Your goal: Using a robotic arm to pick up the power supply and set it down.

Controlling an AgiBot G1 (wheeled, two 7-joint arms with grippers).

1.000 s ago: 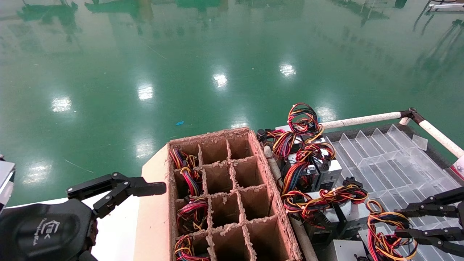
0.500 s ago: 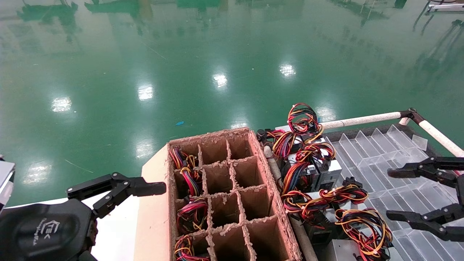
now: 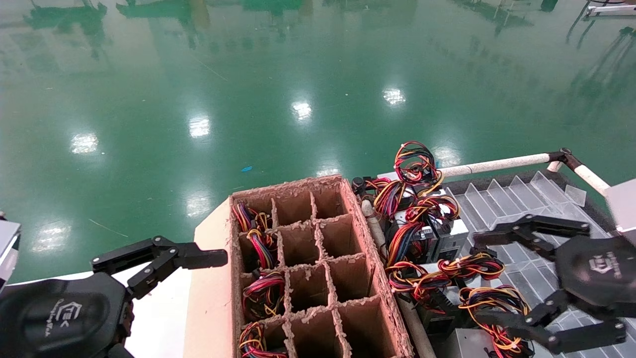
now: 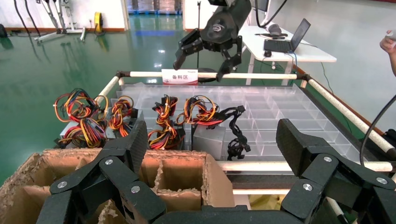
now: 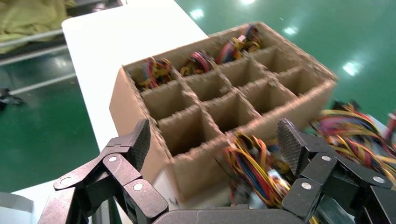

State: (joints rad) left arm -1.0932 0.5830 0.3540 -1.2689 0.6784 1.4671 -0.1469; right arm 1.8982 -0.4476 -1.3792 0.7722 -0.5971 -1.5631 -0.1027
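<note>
Several power supplies, silver-grey boxes with looped coloured wires, lie in the clear tray (image 3: 536, 219) to the right of the cardboard box. One silver box (image 3: 449, 233) lies mid-tray and another (image 3: 467, 343) sits at the near edge under a wire bundle (image 3: 497, 303). My right gripper (image 3: 479, 278) hangs open just above these near units, holding nothing. In the right wrist view the right gripper (image 5: 215, 144) frames a blurred wire bundle (image 5: 254, 163) by the box wall. My left gripper (image 3: 164, 263) is parked open left of the box; in its own view the left gripper (image 4: 212, 140) holds nothing.
The brown cardboard divider box (image 3: 318, 268) stands on a white table (image 3: 159, 308); its left column of cells holds wire bundles (image 3: 261, 293). A white rail (image 3: 497, 164) borders the tray's far side. Green floor lies beyond.
My right gripper opened wider, then swung left from the frame's edge to hang over the near power supplies. The near wire bundle shifted left. The left arm stayed still.
</note>
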